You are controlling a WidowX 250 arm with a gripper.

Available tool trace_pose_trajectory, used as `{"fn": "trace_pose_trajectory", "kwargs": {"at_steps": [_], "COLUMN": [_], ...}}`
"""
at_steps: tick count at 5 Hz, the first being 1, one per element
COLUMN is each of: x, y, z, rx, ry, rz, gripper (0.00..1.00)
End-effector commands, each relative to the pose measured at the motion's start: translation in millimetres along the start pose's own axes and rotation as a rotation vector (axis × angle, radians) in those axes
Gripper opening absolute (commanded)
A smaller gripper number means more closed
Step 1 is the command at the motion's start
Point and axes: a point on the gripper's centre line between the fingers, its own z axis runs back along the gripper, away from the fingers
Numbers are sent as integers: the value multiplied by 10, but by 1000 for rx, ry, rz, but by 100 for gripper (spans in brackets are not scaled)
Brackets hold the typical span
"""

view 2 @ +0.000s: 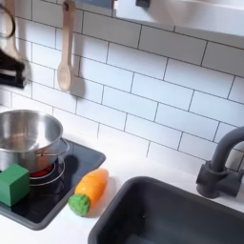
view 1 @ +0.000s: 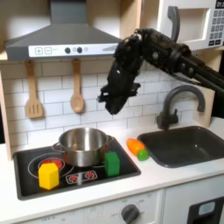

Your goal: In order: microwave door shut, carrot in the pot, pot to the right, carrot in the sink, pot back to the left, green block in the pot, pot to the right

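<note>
The microwave door, white with a pale window and a grey handle, looks flush with its body at the first exterior view's top right. The steel pot stands on the stovetop and looks empty. An orange carrot with a green tip lies on the counter between the stove and the sink. In front of the pot stands the green block. My black gripper hangs in the air above the pot's right side, holding nothing that I can see; how its fingers stand is unclear.
A yellow block sits at the stove's front left. Wooden utensils hang on the tiled wall. The curved faucet rises behind the sink. A range hood overhangs the stove.
</note>
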Motion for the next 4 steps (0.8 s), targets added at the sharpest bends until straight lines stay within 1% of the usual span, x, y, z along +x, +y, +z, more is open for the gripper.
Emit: {"fn": "trace_pose_trajectory", "kwargs": {"at_steps": [1, 3, 4], "x": [492, 729, 862], "y": [70, 24, 63], "z": [64, 136, 267], "rx": [14, 11, 8], "ry": [-116, -186, -249], "rz": [7, -17, -6], "gripper": [0, 0, 0]}}
